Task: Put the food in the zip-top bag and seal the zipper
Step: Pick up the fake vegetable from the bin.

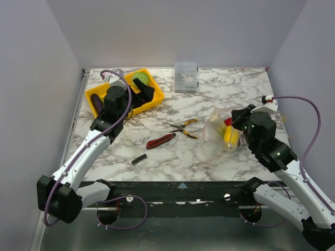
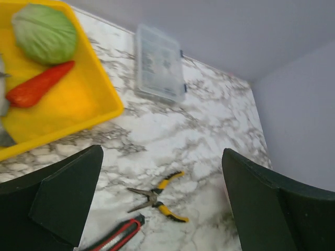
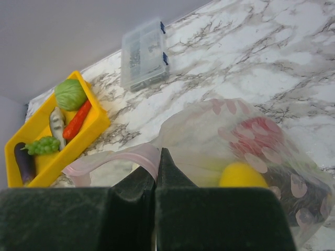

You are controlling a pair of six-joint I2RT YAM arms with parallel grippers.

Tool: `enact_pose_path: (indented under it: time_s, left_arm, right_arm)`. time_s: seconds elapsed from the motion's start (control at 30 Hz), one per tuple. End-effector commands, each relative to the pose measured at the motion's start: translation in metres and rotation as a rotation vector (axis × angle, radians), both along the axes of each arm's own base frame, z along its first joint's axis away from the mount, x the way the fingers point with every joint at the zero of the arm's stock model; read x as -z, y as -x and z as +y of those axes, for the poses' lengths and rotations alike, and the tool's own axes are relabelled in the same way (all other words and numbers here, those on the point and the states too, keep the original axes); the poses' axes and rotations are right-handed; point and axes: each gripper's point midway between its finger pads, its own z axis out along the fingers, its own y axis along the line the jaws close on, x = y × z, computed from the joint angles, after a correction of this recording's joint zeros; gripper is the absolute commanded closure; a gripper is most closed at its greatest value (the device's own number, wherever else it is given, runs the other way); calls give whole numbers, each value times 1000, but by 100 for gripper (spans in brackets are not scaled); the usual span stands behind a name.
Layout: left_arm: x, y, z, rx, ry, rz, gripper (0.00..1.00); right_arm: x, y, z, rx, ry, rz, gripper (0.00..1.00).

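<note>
The clear zip-top bag (image 1: 217, 125) lies at the right and holds a yellow fruit (image 1: 230, 137) and a red tomato (image 1: 226, 121). My right gripper (image 1: 238, 116) is shut on its pinkish zipper strip (image 3: 120, 159) at the mouth; in the right wrist view the gripper (image 3: 158, 154) pinches the strip, with the fruit (image 3: 242, 175) and tomato (image 3: 256, 136) inside the bag (image 3: 209, 130). My left gripper (image 1: 142, 91) is open and empty over the yellow tray (image 1: 157, 97). The tray holds a cabbage (image 3: 70, 94), fish (image 3: 56, 121), grapes (image 3: 43, 145), eggplant (image 3: 24, 162) and a red-orange piece (image 3: 77, 119).
Yellow-handled pliers (image 1: 186, 128) and a red-handled knife (image 1: 160, 140) lie mid-table. A small black piece (image 1: 138, 159) lies near the front. A clear rigid box (image 1: 186, 76) stands at the back. Grey walls enclose the table.
</note>
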Motion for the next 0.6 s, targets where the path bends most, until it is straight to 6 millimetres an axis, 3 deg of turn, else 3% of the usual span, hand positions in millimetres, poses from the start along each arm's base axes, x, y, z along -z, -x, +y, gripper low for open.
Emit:
enact_pose_path:
  time_s: [0.0,0.17,0.4,0.57]
  left_arm:
    - [14,-46,56,-198,150,44,1]
    - [41,-89,83,-247,385,162,1]
    - [85,-158,77,-243,631,389,8]
    - [111,-201,81,-332,710,425,9]
  right_arm:
    - [-19,1,-7,28,-6,-37,100]
    - [-19,2,-7,29,0,-33,100]
    - [-21,3,-11,43,12,-26,100]
    - [-20,3,-10,44,8,-18,100]
